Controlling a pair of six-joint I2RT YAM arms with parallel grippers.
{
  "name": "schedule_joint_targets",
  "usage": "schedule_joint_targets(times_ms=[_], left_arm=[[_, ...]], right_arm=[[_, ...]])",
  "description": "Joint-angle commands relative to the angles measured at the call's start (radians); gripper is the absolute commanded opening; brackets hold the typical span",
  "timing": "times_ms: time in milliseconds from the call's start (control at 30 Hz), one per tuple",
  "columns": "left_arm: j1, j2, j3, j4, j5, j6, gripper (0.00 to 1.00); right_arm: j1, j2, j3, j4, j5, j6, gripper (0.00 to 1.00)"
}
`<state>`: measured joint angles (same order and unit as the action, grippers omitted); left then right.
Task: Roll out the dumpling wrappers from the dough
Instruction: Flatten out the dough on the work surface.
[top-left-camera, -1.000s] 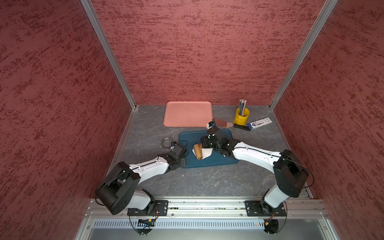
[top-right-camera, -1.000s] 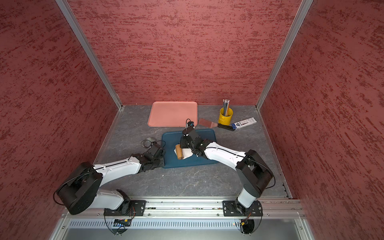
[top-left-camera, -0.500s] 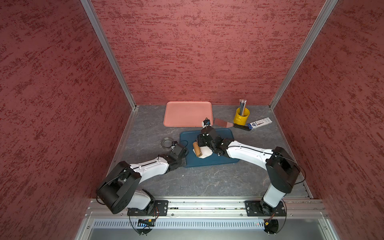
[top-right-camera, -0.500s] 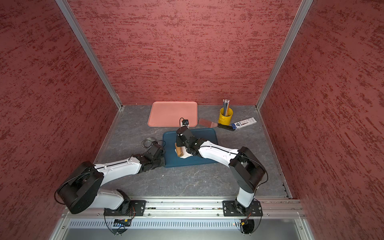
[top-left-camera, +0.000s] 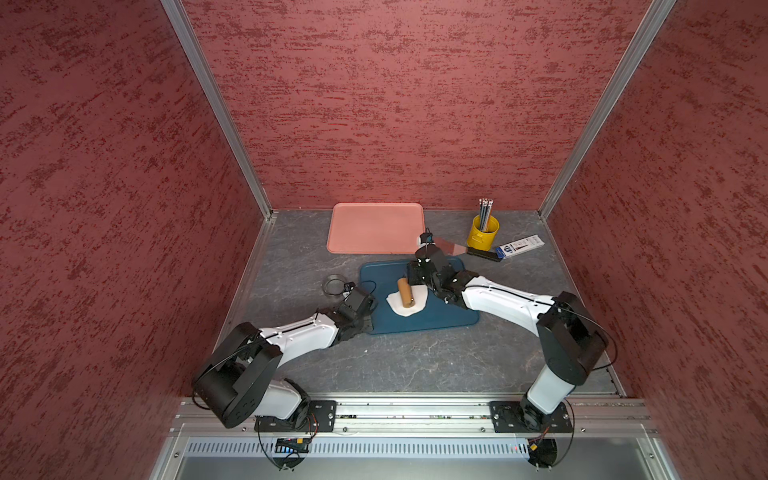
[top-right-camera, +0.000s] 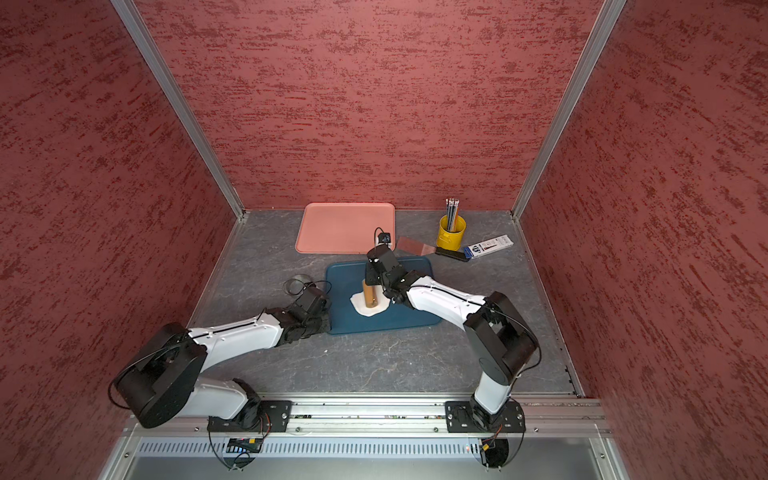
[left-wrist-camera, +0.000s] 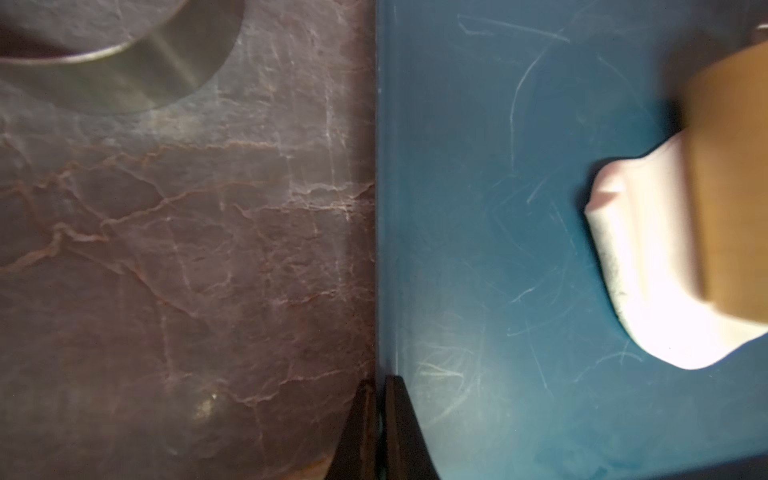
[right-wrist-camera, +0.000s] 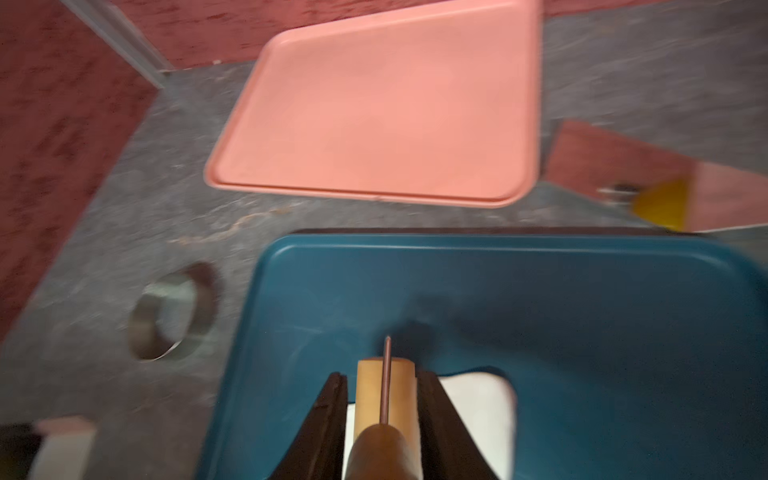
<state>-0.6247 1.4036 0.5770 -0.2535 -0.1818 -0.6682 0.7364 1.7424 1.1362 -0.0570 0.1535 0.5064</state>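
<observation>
White dough (top-left-camera: 419, 298), teal tray (top-left-camera: 440, 316), pink tray (top-left-camera: 374, 226), roller (top-left-camera: 406, 293) seemingly tan

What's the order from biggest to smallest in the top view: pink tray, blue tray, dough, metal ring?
1. blue tray, just ahead of the pink tray, but it sits nearer the camera, so that is unsure
2. dough
3. metal ring

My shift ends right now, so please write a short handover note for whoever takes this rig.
Left gripper: shut on the left rim of the blue tray, steadying it.
Right gripper: shut on the rolling pin, which lies on the dough.
Things: dough sits partly flattened on the blue tray; metal ring lies on the table beside that tray; pink tray is behind.
Done: dough pressed to an uneven sheet.
Left: roll it thinner, cut round dumpling wrappers; none visible yet.
</observation>
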Motion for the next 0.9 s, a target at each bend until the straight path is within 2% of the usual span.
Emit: schedule_joint_targets(times_ms=[0,67,133,167,233,367,433,500,567,600,667,700,767,867], left_arm=[[0.007,-0.03,0.009,-0.093,-0.074,0.005,0.0],[0.008,-0.038,0.004,-0.101,-0.078,0.008,0.0],[0.01,-0.046,-0.002,-0.105,-0.082,0.009,0.0],[0.01,-0.047,-0.006,-0.1,-0.078,0.011,0.0],[0.01,-0.047,-0.008,-0.082,-0.067,0.012,0.0],[0.009,-0.023,0.009,-0.091,-0.077,-0.001,0.0],[0.005,-0.024,0.014,-0.104,-0.091,-0.013,0.0],[0.005,-0.035,0.0,-0.1,-0.094,-0.018,0.0],[0.008,-0.039,-0.008,-0.095,-0.089,-0.018,0.0],[0.008,-0.039,-0.008,-0.099,-0.087,-0.013,0.0],[0.009,-0.033,-0.007,-0.099,-0.086,-0.009,0.0],[0.008,-0.03,-0.009,-0.088,-0.08,-0.006,0.0],[0.008,-0.027,-0.019,-0.045,-0.06,0.005,0.0],[0.008,-0.018,-0.015,-0.018,-0.045,0.002,0.0]], right_arm=[[-0.057,0.063,-0.101,-0.277,-0.082,0.015,0.0],[-0.152,0.033,-0.102,-0.383,0.046,-0.025,0.0],[-0.188,0.008,-0.093,-0.449,0.261,-0.101,0.0],[-0.189,0.012,-0.083,-0.464,0.314,-0.13,0.0],[-0.174,0.03,-0.054,-0.472,0.285,-0.143,0.0],[0.005,0.055,-0.054,-0.3,0.017,-0.104,0.0],[0.047,0.081,-0.047,-0.259,-0.083,-0.047,0.0],[0.012,0.085,-0.057,-0.286,-0.043,-0.024,0.0],[-0.07,0.078,-0.071,-0.349,0.044,-0.044,0.0],[-0.119,0.074,-0.069,-0.398,0.122,-0.076,0.0],[-0.14,0.064,-0.069,-0.446,0.31,-0.161,0.0],[-0.138,0.056,-0.061,-0.461,0.335,-0.193,0.0],[-0.113,0.023,-0.068,-0.429,0.25,-0.204,0.0],[0.014,0.004,-0.097,-0.282,0.015,-0.148,0.0]])
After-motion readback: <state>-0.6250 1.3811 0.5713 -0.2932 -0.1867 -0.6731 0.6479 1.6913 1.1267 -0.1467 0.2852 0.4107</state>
